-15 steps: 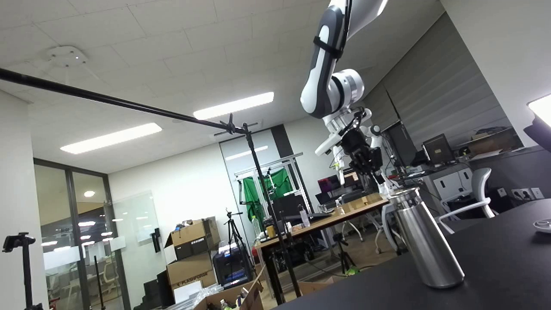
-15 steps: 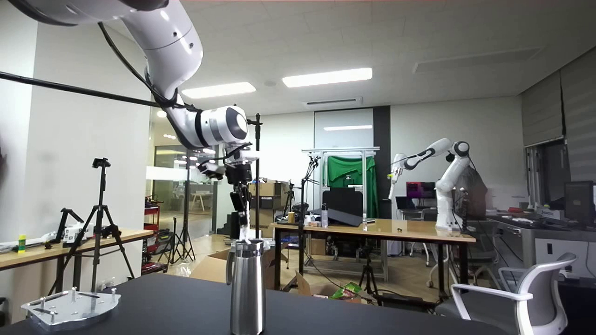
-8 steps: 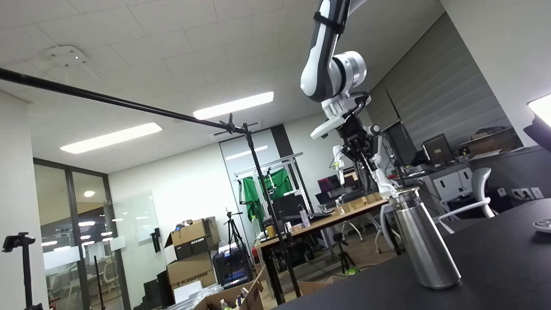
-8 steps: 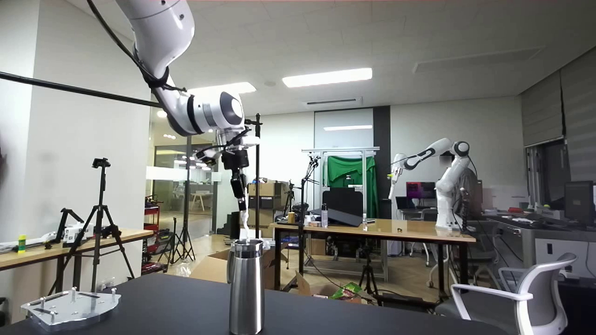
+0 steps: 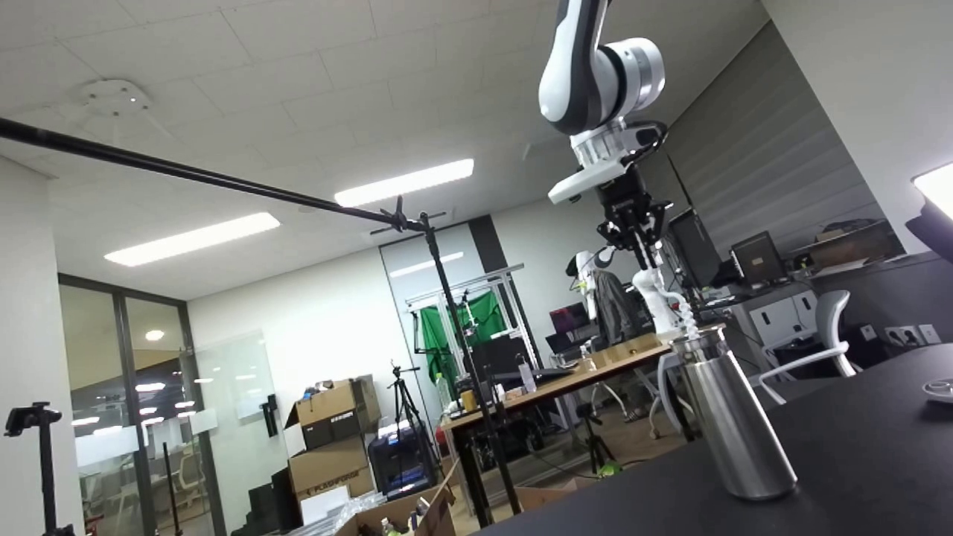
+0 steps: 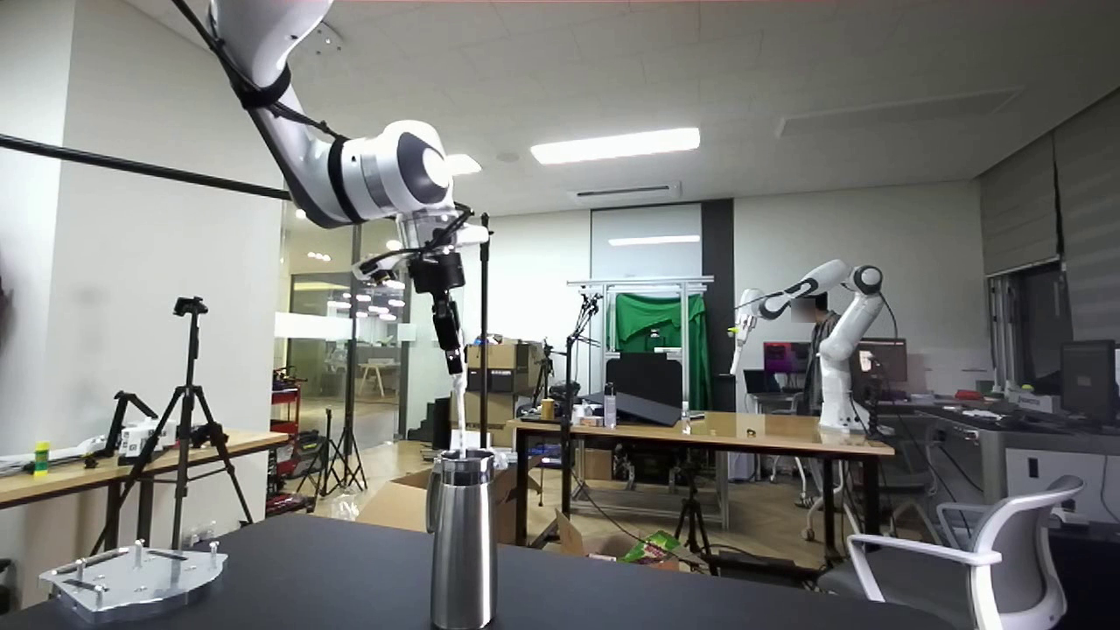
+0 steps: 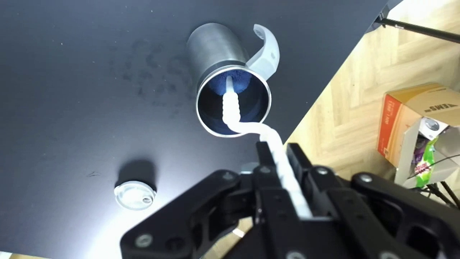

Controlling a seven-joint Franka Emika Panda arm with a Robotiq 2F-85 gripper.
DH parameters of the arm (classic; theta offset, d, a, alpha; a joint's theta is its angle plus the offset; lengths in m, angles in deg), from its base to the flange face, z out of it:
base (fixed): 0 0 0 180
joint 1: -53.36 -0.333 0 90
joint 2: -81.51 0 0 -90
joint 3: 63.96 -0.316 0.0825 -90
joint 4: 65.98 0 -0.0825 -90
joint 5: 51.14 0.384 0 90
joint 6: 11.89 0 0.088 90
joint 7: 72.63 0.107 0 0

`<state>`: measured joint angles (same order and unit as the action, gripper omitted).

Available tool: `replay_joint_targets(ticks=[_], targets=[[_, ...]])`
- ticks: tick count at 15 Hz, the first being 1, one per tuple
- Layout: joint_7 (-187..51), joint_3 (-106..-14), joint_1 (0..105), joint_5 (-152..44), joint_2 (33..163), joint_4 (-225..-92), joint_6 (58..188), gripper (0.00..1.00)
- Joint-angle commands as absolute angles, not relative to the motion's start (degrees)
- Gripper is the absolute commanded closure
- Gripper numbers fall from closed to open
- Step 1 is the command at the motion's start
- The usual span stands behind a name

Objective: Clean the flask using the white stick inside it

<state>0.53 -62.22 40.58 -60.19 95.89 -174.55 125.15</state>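
Gripper [image 7: 279, 147] pinching white stick [image 7: 267, 133], blue head [image 7: 240, 81] down in steel flask [image 6: 464, 551]

Fingers [image 7: 264, 153] press stick from both sides nr its upper end; below them it kinks, then a ribbed bit drops thru flask's mouth. Blue head's inside, partly hidden. Flask upright on blk tbl [image 7: 72, 108], gripper above it & apart; side handle [image 7: 269, 54] sticks out. White lid [image 7: 133, 196] w/ small hole lies on tbl, apart from flask. Floor [image 7: 345, 108] past tbl edge: cardboard box [image 7: 391, 122] w/ green pkt [image 7: 426, 162] inside.
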Motion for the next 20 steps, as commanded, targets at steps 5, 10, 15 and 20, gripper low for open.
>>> replay_joint_targets(ticks=[5,10,15,20], targets=[[-1.09,-60.43,45.51,-60.33,101.76,-175.43,133.62,0.96],[-1.11,-59.45,43.68,-60.88,105.28,-174.38,135.98,0.96],[-3.12,-60.26,42.05,-60.58,103.28,-174.48,134.16,0.96],[-5.39,-61.24,41.45,-60.16,99.71,-169.35,117.50,0.96]])
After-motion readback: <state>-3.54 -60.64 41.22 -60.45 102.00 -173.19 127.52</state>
